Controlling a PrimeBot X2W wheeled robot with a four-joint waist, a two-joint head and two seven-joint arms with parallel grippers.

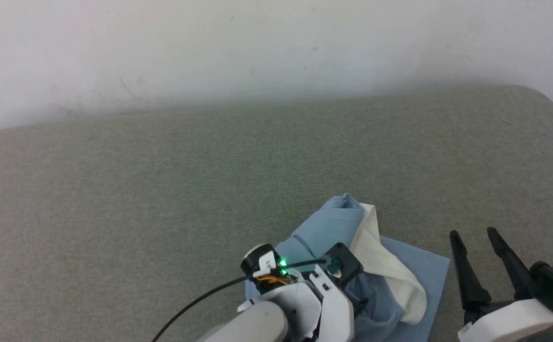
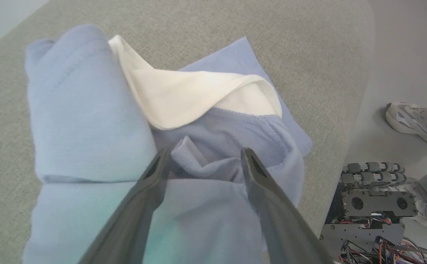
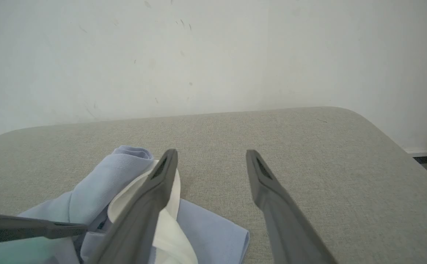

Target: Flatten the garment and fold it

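while the garment [image 2: 88,110] lies bunched, a shoe [image 2: 415,121] stands nearby.

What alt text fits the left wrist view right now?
The open left gripper points at a crumpled light blue shirt, white collar on top, lying on a grey surface. Past the surface's right edge stand a person's shoe and some robot parts.

1 crumpled light blue polo shirt [image 1: 333,228] with white collar, 1 grey fabric-covered table [image 1: 162,190], 2 black-fingered grippers, the left gripper [image 2: 205,152] and the right gripper [image 1: 473,232], 1 pale grey sneaker [image 2: 411,119].
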